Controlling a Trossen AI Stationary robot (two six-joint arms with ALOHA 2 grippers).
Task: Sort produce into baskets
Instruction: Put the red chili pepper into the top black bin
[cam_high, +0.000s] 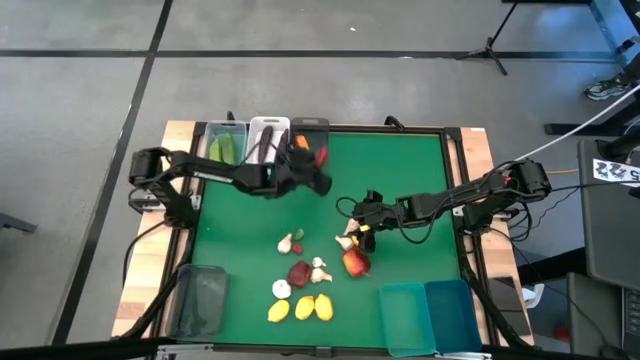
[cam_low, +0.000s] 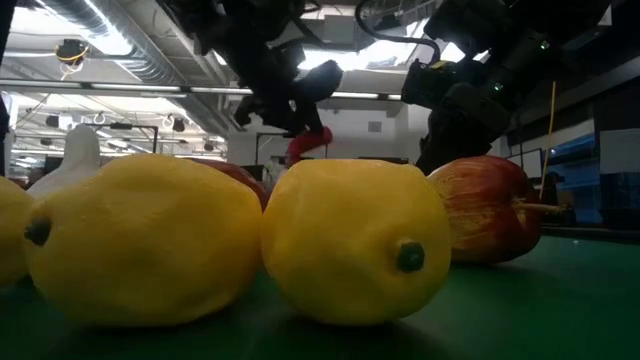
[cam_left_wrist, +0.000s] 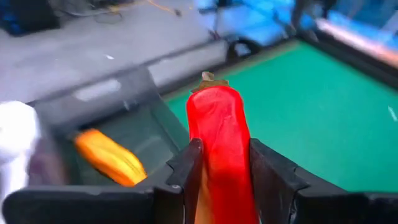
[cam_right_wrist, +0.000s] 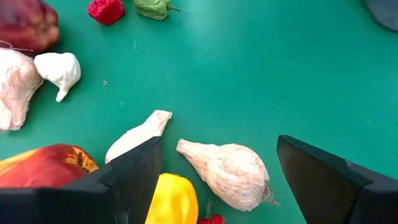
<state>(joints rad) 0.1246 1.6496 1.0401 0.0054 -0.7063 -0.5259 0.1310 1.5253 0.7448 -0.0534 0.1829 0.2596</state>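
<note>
Floor: grey concrete is seen around the table in the high view, crossed by dark lines.
Table top: a green mat is laid inside a dark frame.
Table edge: light wooden boards are exposed beside the mat.
Tripod base: dark legs are spread on the floor beyond the table's far side.
White cable: it is run across the floor at the right of the high view.
Ceiling: ducts and pipes are seen in the low view.
Lighting: bright ceiling fixtures are lit overhead.
</note>
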